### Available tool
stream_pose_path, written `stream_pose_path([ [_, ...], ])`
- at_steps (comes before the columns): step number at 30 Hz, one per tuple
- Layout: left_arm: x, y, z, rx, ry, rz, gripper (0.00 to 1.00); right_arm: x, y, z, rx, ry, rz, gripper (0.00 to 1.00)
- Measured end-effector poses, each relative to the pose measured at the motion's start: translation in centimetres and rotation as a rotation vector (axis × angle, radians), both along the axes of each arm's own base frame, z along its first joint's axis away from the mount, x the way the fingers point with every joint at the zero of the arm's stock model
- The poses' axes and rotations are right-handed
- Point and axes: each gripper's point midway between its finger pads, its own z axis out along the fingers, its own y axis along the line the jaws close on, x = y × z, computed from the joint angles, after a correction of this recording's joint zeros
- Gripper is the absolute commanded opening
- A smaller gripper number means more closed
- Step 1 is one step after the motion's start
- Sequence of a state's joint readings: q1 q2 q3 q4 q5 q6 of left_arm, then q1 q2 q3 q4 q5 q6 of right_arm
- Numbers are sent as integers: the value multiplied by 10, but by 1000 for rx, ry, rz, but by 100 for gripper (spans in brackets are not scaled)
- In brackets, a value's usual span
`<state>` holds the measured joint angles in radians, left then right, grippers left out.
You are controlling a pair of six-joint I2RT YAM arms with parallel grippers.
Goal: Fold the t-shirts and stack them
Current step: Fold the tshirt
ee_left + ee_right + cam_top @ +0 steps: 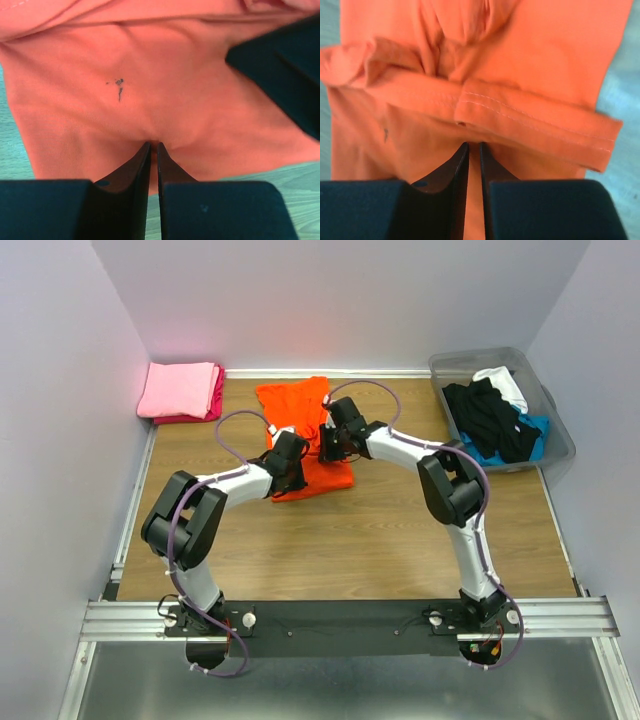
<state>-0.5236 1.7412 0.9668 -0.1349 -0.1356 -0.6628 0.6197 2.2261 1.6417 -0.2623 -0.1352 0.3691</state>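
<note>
**Top external: two-handed fold under way at the middle of the table**

You work on a wood-look surface with the grey bin at the far right. It holds a black t-shirt, a white t-shirt and a blue t-shirt, all crumpled together. The orange t-shirt lies at the centre of the far half, partly doubled over itself, with both arms reaching onto it. At the far left corner a folded pink t-shirt sits on a magenta t-shirt; that reads as the stack.

Expect the orange cloth to be light, limp and slow to hold a crease. It will sag between two grips and drag on the wood, so take it at edges or corners, well apart, and lift evenly.

Your left gripper has its fingers pressed nearly together, and the fabric puckers at their tips: it pinches the orange t-shirt. Your right gripper looks the same, with orange cloth showing in the slit just below a rolled, stitched hem.

The fabric is plain and bright, wrinkled near the hem, with one small dark speck.
</note>
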Motion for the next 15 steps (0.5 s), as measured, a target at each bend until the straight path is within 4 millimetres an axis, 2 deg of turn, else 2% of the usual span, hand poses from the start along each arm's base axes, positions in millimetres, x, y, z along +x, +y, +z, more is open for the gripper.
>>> stream_pose_path([
  [10,-1,-2,-1,-18,-16,-18,17,47,5,6,-16,-101,-43,24],
  [15,-6,-1,0,-19,-9,-27,21,86,-6,13,-32,-173,-90,28],
])
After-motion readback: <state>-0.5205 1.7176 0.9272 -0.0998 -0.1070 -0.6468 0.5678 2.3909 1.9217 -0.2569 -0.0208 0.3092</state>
